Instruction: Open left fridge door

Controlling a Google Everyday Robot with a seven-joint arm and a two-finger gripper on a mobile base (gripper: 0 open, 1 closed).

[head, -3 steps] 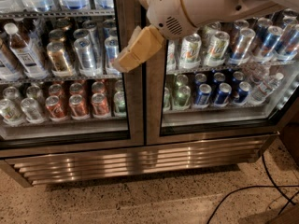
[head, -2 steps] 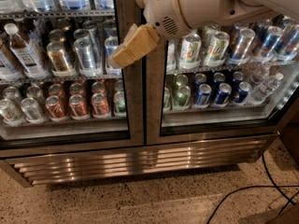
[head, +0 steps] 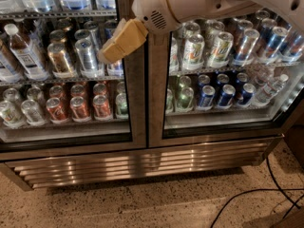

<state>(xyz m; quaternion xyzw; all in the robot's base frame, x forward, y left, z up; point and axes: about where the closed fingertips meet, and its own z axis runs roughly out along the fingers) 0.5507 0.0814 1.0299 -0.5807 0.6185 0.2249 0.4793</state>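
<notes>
Left door [head: 138, 109] fills the left half of the frame and is shut, its steel edge flush against the right door [head: 157, 109] at centre. Gripper [head: 109, 54] is tan, on a white arm [head: 190, 4] entering from the upper right. It sits upper centre, in front of the left door's glass near its right edge. It's open; can't tell if it touches the glass. No brand or label text is legible, only colours. Behind the left glass: a dark-liquid bottle [head: 20, 51] with a white cap at upper left, silver cans [head: 87, 55] beside it, red-orange cans [head: 80, 108] on the shelf below. Behind the right glass: white-and-green cans [head: 194, 51] on the upper shelf, blue cans [head: 226, 95] on the lower shelf, clear bottles [head: 270, 88] far right. Ribbed steel grille [head: 142, 163] runs under both doors. Floor [head: 142, 205] is speckled tan terrazzo. Black cable [head: 247, 197] lies across it at lower right.
</notes>
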